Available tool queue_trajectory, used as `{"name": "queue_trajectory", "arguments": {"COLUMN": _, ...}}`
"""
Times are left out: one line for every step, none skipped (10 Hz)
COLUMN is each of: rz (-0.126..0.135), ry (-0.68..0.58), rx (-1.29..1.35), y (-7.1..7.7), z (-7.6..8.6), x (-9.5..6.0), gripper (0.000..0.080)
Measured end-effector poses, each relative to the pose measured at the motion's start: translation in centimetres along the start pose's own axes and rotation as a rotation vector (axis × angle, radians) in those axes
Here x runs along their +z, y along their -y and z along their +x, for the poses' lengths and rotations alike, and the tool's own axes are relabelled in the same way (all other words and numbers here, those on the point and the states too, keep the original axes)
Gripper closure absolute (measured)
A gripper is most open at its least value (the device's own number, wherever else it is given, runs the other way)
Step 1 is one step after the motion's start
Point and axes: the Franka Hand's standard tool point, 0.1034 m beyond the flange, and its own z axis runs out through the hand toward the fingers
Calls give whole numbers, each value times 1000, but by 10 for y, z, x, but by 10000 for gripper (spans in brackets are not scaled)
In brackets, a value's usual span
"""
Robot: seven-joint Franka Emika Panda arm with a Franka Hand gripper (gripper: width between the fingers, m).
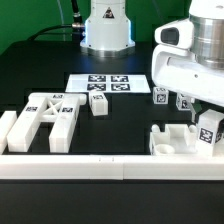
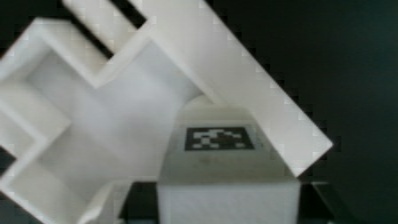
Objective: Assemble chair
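Gripping a tagged white piece [image 2: 217, 140] of the chair, the gripper [image 2: 221, 205] hangs at the exterior view's right, its jaws drawn in against the piece's sides as far as the blurred wrist view shows, with broad slanted white panels [image 2: 107, 90] lying behind it. At the exterior view's left the X-braced frame [image 1: 50, 118] lies flat just behind the border rail [image 1: 100, 165]. A small white block [image 1: 98, 105] sits just beside the marker board [image 1: 98, 84], while a pegged part [image 1: 172, 140] and a smaller tagged block [image 1: 160, 97] rest near the arm [image 1: 190, 60].
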Motion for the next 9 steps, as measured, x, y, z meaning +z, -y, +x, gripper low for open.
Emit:
{"name": "queue_trajectory", "arguments": {"rz": 0, "ry": 1, "rx": 102, "y": 0, "z": 0, "x": 0, "gripper": 509}}
{"name": "queue_trajectory", "arguments": {"rz": 1, "ry": 1, "rx": 182, "y": 0, "z": 0, "x": 0, "gripper": 509}}
{"name": "queue_trajectory", "arguments": {"rz": 1, "ry": 0, "rx": 236, "y": 0, "z": 0, "x": 0, "gripper": 509}}
{"name": "queue_trajectory", "arguments": {"rz": 1, "ry": 0, "rx": 280, "y": 0, "z": 0, "x": 0, "gripper": 454}}
{"name": "queue_trajectory", "arguments": {"rz": 1, "ry": 0, "rx": 253, "y": 0, "z": 0, "x": 0, "gripper": 454}}
{"name": "queue_trajectory", "arguments": {"rz": 0, "ry": 1, "rx": 220, "y": 0, "z": 0, "x": 0, "gripper": 287}}
{"name": "queue_trajectory", "arguments": {"rz": -5, "ry": 2, "rx": 185, "y": -1, "z": 0, "x": 0, "gripper": 287}}
{"name": "queue_trajectory", "arguments": {"rz": -14, "ry": 3, "rx": 100, "y": -1, "z": -1, "x": -1, "gripper": 178}}
{"name": "queue_trajectory", "arguments": {"rz": -21, "ry": -1, "rx": -16, "y": 0, "z": -3, "x": -1, "gripper": 154}}
